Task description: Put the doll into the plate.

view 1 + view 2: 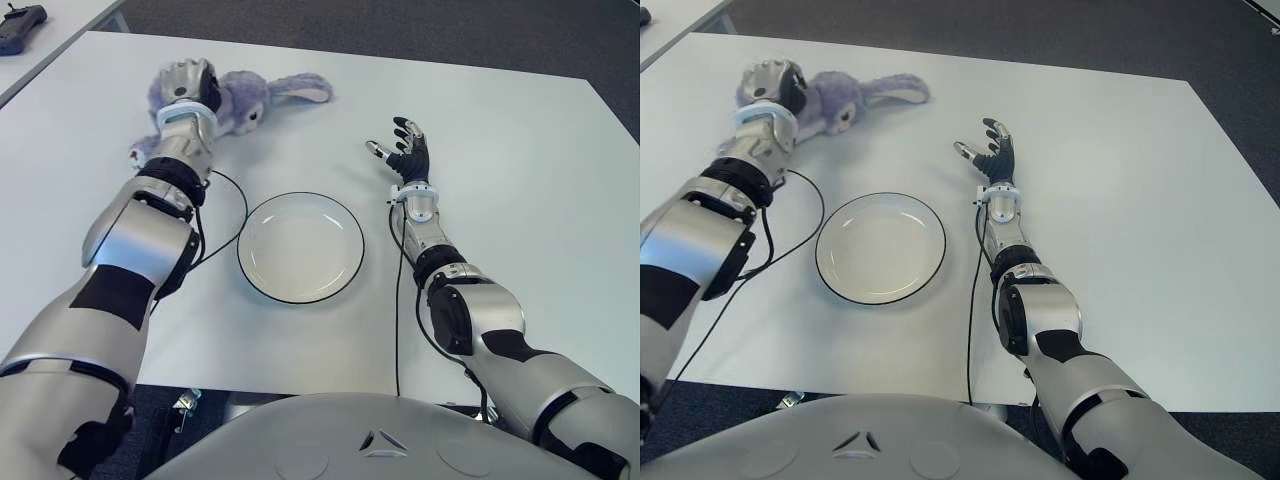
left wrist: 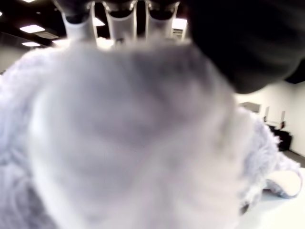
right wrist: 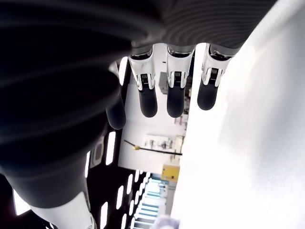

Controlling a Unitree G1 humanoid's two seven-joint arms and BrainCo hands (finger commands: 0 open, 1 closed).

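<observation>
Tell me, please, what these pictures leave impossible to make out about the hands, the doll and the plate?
- Left hand: it covers part of the doll in both eye views, and blurred fur fills its wrist view, so the grip cannot be confirmed.
- Doll's face: too small, though clear of that hand.
- Plate: absent from both wrist views.
- Right hand, open: contact with the table is unclear.

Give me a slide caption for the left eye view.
Left hand on the purple bunny doll beyond the empty plate; right hand open beside it.
</observation>
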